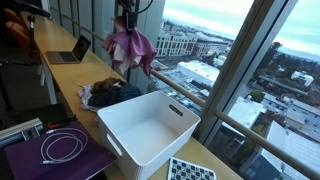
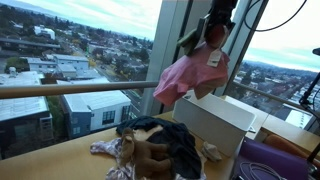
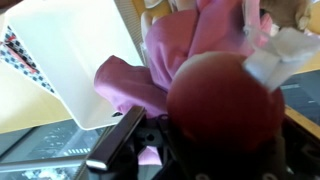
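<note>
We're mid-carry: claw [image 1: 127,28] clamped on the pink cloth garment [image 1: 131,47], hanging high above the bench [image 1: 66,81]. Next move, we judge: centre over the white plastic bin [image 1: 170,146], then lower.

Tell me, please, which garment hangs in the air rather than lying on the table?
The pink garment, held by the end effector; the others lie in a pile on the table.

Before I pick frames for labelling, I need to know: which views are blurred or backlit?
Wrist view: out of focus throughout, the pink garment too near the lens, the white bin soft-edged. Both exterior views: sharp enough, lit by window daylight. In an exterior view, the sky glares nearly white behind the garment.
</note>
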Robot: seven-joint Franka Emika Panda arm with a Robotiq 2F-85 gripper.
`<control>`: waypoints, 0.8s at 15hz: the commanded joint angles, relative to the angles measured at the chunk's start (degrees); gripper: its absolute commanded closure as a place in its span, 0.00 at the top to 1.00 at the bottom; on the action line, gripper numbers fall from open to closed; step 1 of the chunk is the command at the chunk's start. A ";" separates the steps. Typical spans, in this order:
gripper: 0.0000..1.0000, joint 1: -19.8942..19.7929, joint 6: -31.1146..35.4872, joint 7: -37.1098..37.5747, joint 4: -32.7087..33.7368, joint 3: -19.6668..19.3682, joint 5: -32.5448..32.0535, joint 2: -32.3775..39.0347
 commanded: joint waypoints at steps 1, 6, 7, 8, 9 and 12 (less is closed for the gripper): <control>0.00 -5.89 -2.81 0.48 -2.38 -0.99 -1.69 -5.35; 0.00 -15.45 0.72 -3.87 -5.82 -4.70 -0.65 -6.08; 0.00 -16.82 2.02 -4.85 -6.24 -5.36 -0.72 -5.28; 0.00 -17.88 3.26 -5.30 -6.83 -5.86 -0.74 -4.59; 0.00 -18.97 4.80 -6.42 -7.12 -6.38 -0.07 -3.54; 0.00 -19.75 9.45 -7.10 -9.21 -6.36 0.75 -1.03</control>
